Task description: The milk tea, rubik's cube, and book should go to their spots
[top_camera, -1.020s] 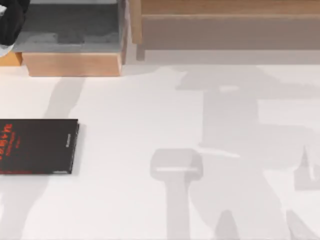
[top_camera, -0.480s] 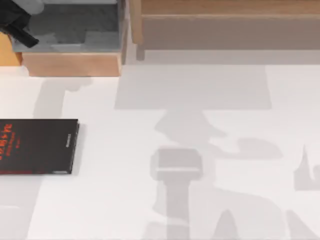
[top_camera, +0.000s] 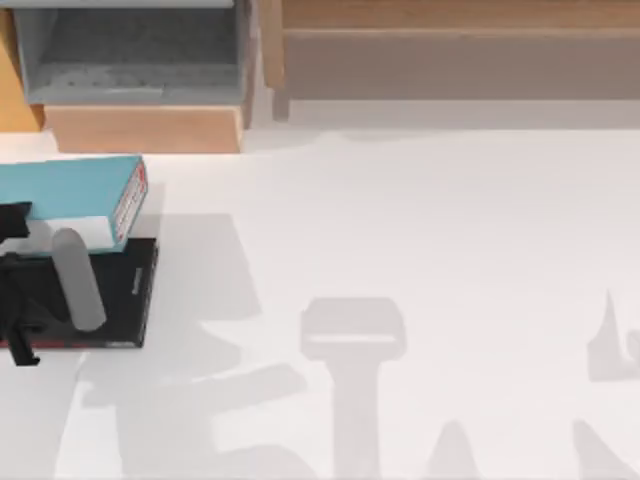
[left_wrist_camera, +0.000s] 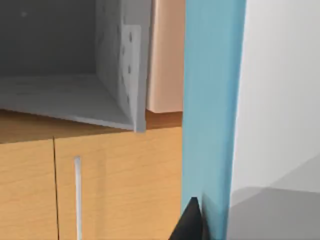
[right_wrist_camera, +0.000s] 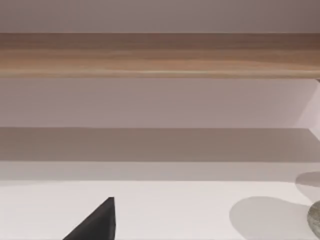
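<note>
At the counter's [top_camera: 400, 250] left edge, our left gripper [top_camera: 15, 225] now holds the teal book [top_camera: 70, 190] by its near end, where half a second ago we saw only the black book [top_camera: 120, 300] lying there; the teal one hangs above its far part. The wrist view shows the cover upright beside a fingertip [left_wrist_camera: 192, 220]. Beyond stands the gray cubby [top_camera: 130, 50], likely its spot. Our right gripper's opening we cannot tell.

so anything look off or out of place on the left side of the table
The teal-blue book sits over the far edge of the black book, with the left arm across both. It is held up rather than lying flat. Nothing looks spilled or damaged.
</note>
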Controlling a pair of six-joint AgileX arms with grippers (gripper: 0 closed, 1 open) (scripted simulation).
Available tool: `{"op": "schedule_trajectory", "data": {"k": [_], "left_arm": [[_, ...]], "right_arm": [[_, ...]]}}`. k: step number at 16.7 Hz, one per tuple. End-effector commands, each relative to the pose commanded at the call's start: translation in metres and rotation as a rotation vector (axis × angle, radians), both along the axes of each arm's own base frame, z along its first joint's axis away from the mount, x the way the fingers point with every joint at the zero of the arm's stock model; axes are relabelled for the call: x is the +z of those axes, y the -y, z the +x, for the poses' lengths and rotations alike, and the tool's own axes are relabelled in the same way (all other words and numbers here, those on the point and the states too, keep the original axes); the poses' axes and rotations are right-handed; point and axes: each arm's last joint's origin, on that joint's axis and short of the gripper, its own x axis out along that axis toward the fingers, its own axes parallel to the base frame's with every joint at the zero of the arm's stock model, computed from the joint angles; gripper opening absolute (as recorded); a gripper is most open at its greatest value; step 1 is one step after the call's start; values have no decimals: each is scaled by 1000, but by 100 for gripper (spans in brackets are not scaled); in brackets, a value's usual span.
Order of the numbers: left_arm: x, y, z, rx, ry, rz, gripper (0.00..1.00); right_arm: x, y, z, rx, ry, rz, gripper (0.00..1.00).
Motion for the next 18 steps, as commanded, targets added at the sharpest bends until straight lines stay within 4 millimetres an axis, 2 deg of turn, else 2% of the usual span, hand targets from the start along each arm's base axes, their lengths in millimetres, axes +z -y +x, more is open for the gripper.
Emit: {"op": "schedule_trajectory", "data": {"k": [2,4,18], "left_arm": [[-21,-1,-20,-26,-91,46,0],[-31,-1,-31,-39,-141,65,0],[-34,-1,-28,-41,-147,66,0]], "right_arm": [[0,0,0,0,0,0,100],[0,0,0,0,0,0,100],[0,0,0,0,0,0,100]]}}
